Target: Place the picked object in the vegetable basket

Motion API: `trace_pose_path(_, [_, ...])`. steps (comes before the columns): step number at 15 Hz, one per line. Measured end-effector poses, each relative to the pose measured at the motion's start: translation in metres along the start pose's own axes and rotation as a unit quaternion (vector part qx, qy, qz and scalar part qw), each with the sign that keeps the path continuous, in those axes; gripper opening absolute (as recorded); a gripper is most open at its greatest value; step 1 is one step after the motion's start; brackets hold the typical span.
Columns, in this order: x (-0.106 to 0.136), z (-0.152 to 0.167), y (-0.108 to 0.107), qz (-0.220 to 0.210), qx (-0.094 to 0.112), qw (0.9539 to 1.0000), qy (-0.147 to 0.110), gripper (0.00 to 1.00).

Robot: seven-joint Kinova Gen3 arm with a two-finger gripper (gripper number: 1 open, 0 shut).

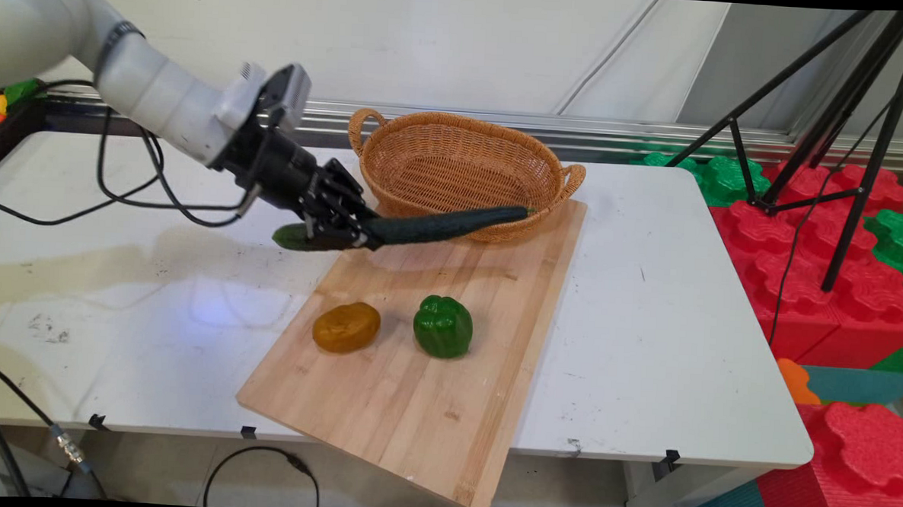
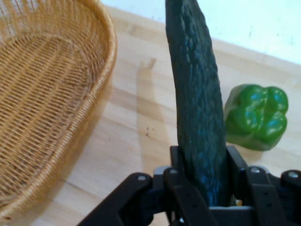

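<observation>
The end effector point(image 1: 336, 229) grips a dark cucumber point(image 1: 437, 225) near one end — it sticks out level above the wooden cutting board point(image 1: 415, 389), its far tip before the wicker basket point(image 1: 455, 170). On the board lie a green pepper point(image 1: 443, 327) and a brownish potato point(image 1: 346, 327); the white table point(image 1: 646, 330) carries all.

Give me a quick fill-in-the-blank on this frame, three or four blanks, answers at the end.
1. The gripper is shut on a long dark green ____.
2. Two items lie on the cutting board: a green pepper and a yellow-brown ____.
3. The wicker basket at the board's far end holds ____.
4. The held item hangs above the board, its free end by the basket's ____.

Answers: cucumber; potato; nothing; rim
</observation>
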Motion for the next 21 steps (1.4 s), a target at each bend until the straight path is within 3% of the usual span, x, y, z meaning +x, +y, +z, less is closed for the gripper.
trace_pose_path(5, [0.007,-0.037,-0.009,0.001,0.013,0.9994,0.031,0.0])
trace_pose_path(12, [0.018,-0.064,-0.042,0.014,0.056,0.9962,0.065,0.0])
trace_pose_path(16, [0.022,-0.059,-0.066,0.025,0.074,0.9946,0.068,0.0])
trace_pose_path(21, [0.028,-0.028,-0.1,0.033,0.09,0.9935,0.061,0.0])
